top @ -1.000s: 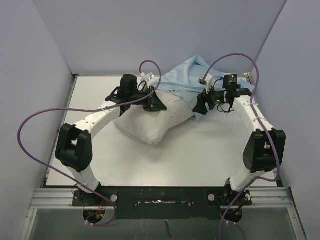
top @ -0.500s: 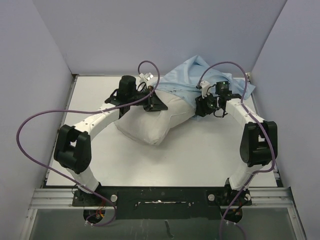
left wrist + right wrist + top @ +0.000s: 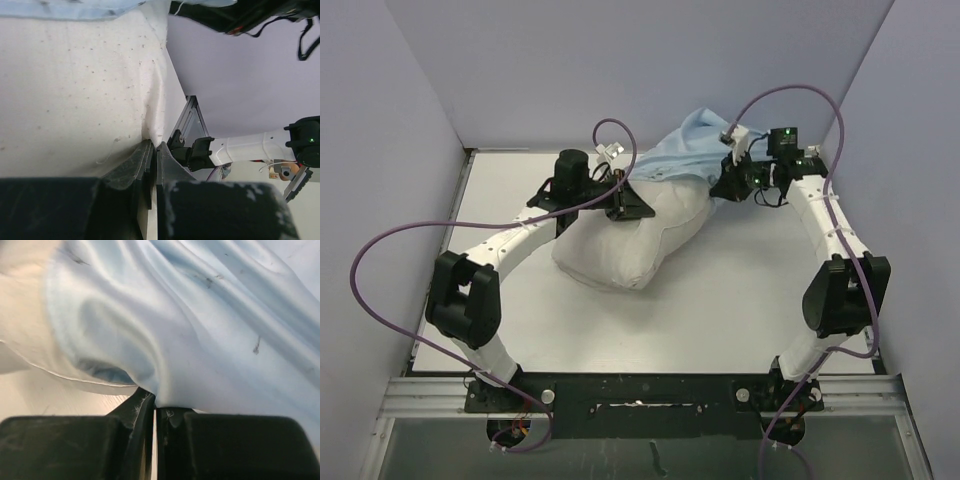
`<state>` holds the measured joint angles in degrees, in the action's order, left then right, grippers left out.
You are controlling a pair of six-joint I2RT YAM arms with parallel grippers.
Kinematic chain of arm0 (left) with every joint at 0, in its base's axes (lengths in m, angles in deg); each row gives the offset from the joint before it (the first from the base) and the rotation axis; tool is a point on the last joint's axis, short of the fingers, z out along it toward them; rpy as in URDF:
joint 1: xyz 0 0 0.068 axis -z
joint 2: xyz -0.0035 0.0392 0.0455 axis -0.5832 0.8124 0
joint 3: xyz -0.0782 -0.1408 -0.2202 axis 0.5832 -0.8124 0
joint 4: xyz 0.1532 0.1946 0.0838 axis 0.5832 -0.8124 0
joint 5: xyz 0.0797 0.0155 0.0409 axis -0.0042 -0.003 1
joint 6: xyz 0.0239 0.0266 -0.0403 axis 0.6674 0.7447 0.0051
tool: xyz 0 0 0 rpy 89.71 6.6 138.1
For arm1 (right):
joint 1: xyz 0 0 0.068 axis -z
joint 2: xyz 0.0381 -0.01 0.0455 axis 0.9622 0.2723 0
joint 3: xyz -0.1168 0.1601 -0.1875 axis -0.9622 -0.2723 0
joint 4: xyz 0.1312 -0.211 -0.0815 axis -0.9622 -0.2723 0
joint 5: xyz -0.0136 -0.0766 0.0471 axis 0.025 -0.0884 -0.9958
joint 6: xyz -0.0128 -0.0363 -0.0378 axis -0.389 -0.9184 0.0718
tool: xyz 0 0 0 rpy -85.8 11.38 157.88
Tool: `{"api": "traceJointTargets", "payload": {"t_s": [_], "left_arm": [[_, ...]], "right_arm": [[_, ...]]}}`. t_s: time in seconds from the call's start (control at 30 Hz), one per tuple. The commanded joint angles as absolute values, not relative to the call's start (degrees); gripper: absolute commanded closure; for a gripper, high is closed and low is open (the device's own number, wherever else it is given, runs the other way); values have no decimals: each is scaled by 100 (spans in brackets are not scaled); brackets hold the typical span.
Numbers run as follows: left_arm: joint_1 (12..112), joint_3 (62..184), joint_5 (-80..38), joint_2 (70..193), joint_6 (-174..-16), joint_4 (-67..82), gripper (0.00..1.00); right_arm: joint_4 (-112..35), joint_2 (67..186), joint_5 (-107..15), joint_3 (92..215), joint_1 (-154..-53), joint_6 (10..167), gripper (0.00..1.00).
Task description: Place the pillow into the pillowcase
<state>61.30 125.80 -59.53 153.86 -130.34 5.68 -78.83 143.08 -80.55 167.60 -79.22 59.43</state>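
The off-white pillow (image 3: 620, 245) lies slantwise mid-table, its far end tucked under the light blue pillowcase (image 3: 685, 150), which is bunched toward the back. My left gripper (image 3: 638, 205) sits on the middle of the pillow. In the left wrist view it (image 3: 154, 147) is shut on a pinched fold of the pillow (image 3: 75, 90). My right gripper (image 3: 720, 188) is at the pillowcase's near right edge. Its wrist view shows it (image 3: 155, 407) shut on a gather of pillowcase cloth (image 3: 200, 330), with pillow fabric (image 3: 20, 315) at the left.
Pale walls close in the table (image 3: 740, 300) at the back and on both sides. Purple cables (image 3: 380, 260) loop off both arms. The right arm (image 3: 250, 147) shows in the left wrist view, close beyond the pillow's edge.
My right gripper has closed on the pillowcase edge and drawn it back and up. The pillow's far end has shifted slightly rightward. The left gripper keeps its pinch.
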Motion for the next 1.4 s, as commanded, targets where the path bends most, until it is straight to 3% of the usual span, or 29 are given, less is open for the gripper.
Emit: {"api": "traceJointTargets", "payload": {"t_s": [0.0,0.17,0.27,0.4,0.5,0.67,0.77,0.87,1.03,1.23,1.37], "left_arm": [[6125,13074,-6247,15047,-13369,1427,100],[6113,13179,-6275,15042,-13705,1856,100],[6028,12914,-6065,14857,-13741,1939,100],[5709,11776,-5737,14628,-14264,2741,100],[5506,11045,-5624,14604,-14594,3210,100],[5376,10493,-5633,14654,-14629,3354,100],[5340,10439,-5696,14735,-14600,3366,100],[5331,10441,-5752,14810,-14651,3477,100],[5328,10487,-5846,14857,-14690,3504,100],[5328,10527,-5884,14853,-14693,3498,100],[5331,10547,-5896,14853,-14692,3491,100]], "right_arm": [[-8266,13979,-10159,18403,-8265,6025,100],[-8592,14339,-10875,19863,-9006,5834,100],[-8802,14299,-10853,19581,-9362,5560,100],[-8624,14238,-9665,18654,-9650,5552,100],[-8710,14215,-9445,18423,-9626,5460,85],[-9655,13957,-10358,18559,-9439,4355,42],[-9914,13859,-10624,18608,-9126,4186,32],[-9340,13734,-10094,18213,-8862,4790,31],[-8446,13731,-7918,17453,-8818,5519,31],[-8094,13935,-6975,17221,-8831,5647,33],[-7946,14093,-6455,17155,-8869,5650,45]]}}
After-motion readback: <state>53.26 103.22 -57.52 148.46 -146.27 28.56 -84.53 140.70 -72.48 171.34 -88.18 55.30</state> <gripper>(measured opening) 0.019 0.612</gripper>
